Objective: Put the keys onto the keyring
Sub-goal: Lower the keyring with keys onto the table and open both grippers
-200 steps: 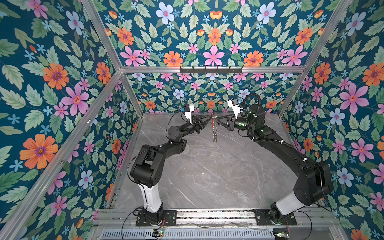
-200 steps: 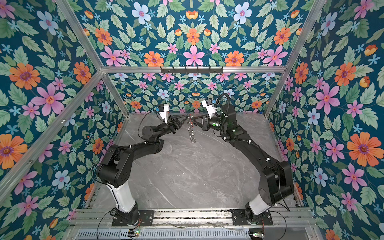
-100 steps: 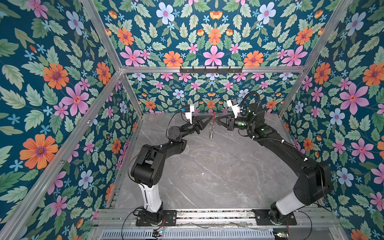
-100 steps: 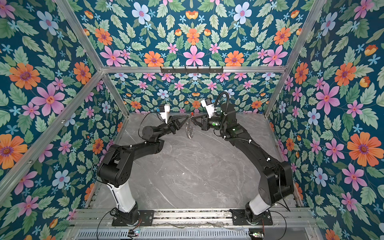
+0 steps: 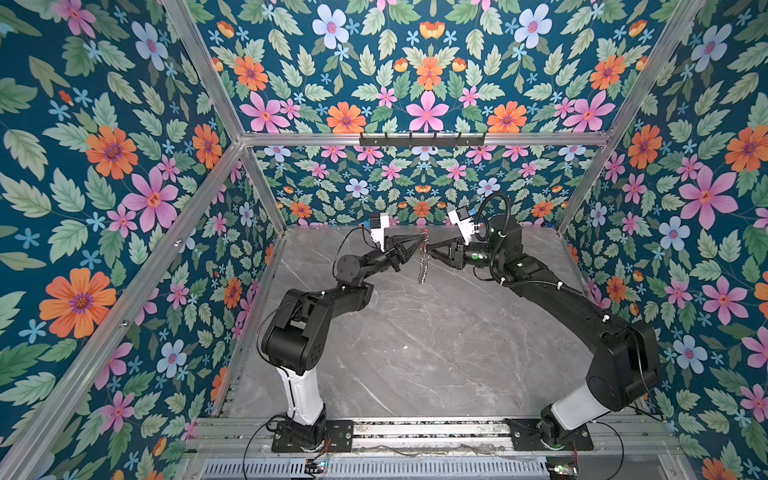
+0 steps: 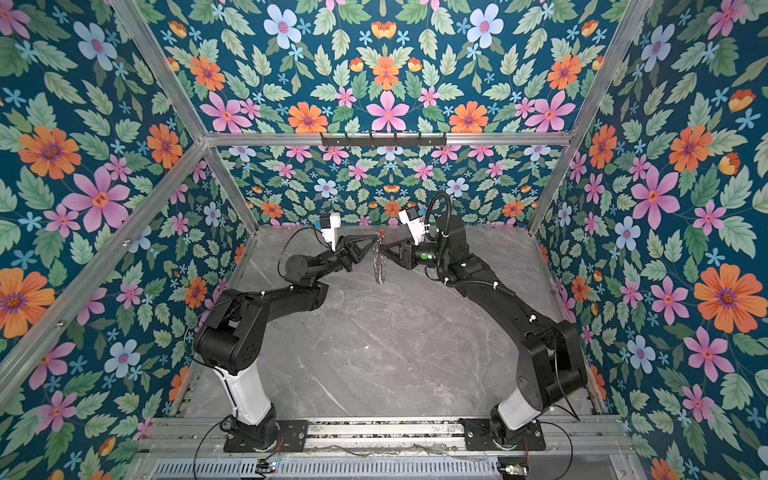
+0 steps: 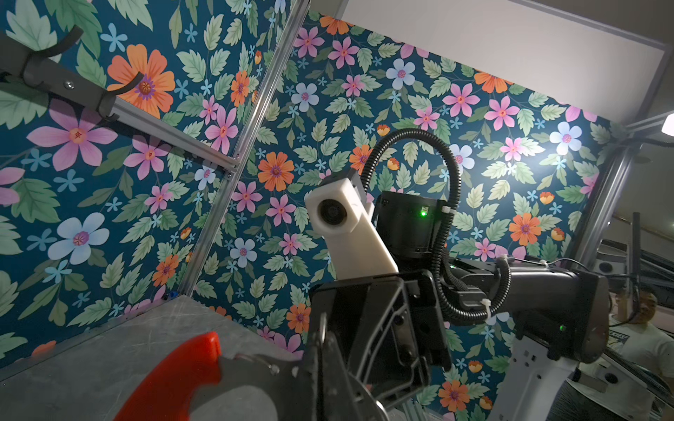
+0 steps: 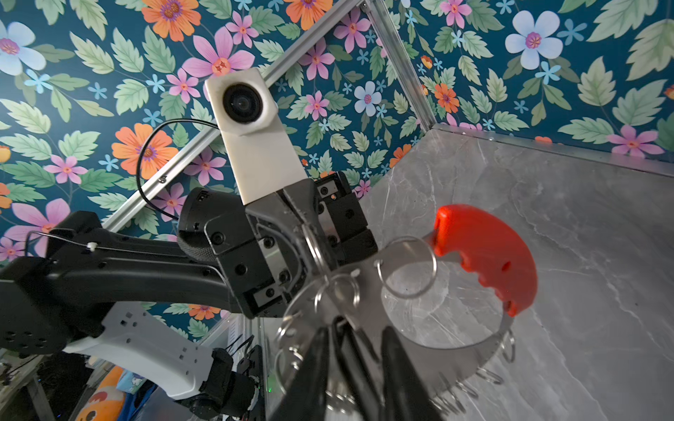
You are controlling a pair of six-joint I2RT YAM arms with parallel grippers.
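left gripper is clamped on the keyring, holding it edge-on in the air over the far middle of the table. right gripper has its jaws a little apart at the rim, with nothing held between them. i'd call it nearly done, but i can't tell if the key's ring is threaded on.
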